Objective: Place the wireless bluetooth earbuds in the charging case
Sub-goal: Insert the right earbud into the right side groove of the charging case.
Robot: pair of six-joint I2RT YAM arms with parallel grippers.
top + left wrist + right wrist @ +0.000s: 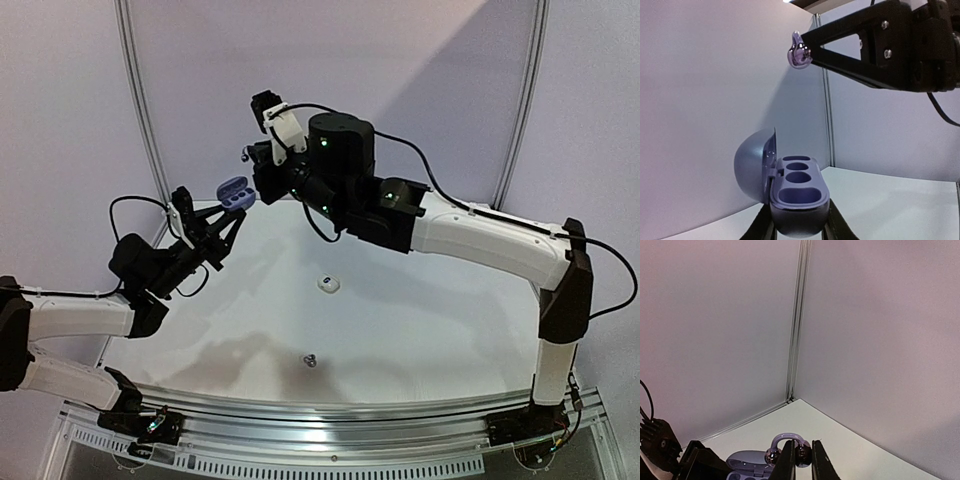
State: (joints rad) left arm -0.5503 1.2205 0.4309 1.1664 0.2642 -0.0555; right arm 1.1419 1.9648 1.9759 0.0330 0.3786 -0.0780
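The charging case (pixel 233 192) is bluish-purple with its lid open, and it is held up in the air. My left gripper (pixel 232 210) is shut on its lower body (pixel 797 197), and the empty wells face up. My right gripper (pixel 258 180) is shut on a glossy lilac clip-shaped earbud (pixel 786 438). One ball of the earbud is pinched between the fingers (pixel 788 462). In the left wrist view that earbud (pixel 799 51) hangs high above the case and apart from it. A white rounded object and a small dark grey earbud (pixel 310 361) lie on the table.
The white table (pixel 430 320) is bounded by pale walls with a corner post (pixel 796 320) behind the case. The right arm (pixel 480 235) spans the back right, and a metal rail (pixel 330 410) runs along the near edge.
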